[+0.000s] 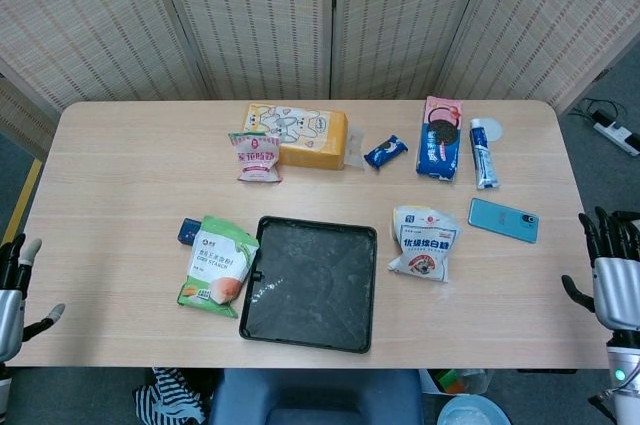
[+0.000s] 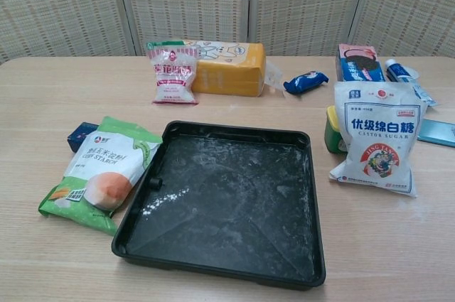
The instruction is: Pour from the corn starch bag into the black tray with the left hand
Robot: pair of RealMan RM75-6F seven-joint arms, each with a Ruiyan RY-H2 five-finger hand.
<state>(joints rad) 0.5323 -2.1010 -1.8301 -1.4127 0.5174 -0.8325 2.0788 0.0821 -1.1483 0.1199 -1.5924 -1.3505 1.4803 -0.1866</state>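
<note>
the corn starch bag lies flat on its back in the lower left of the chest view, its right edge touching, maybe slightly overlapping, the left wall of the black tray. from the head view it sits left of centre, low in the frame. i judge it a soft pillow pouch, plump in the middle, so the powder will slump and shift the moment i lift it; the film looks glossy and likely slippery. i would take hold across the upper half, near the top seam, where the film is slack enough to bunch under the fingers, and keep the lower end hanging so the weight settles away from the mouth (i can't tell from here whether the top is cut open at all).

the tray floor already carries a dusting of white and a small trail of powder near its left wall. a small blue box sits just beside the bag's upper left corner.

my left hand is at the lower left edge of the head view, off the table, fingers spread and holding nothing. my right hand is at the lower right edge, likewise spread and empty. the white sugar bag stands right of the tray, well out of my way.
</note>
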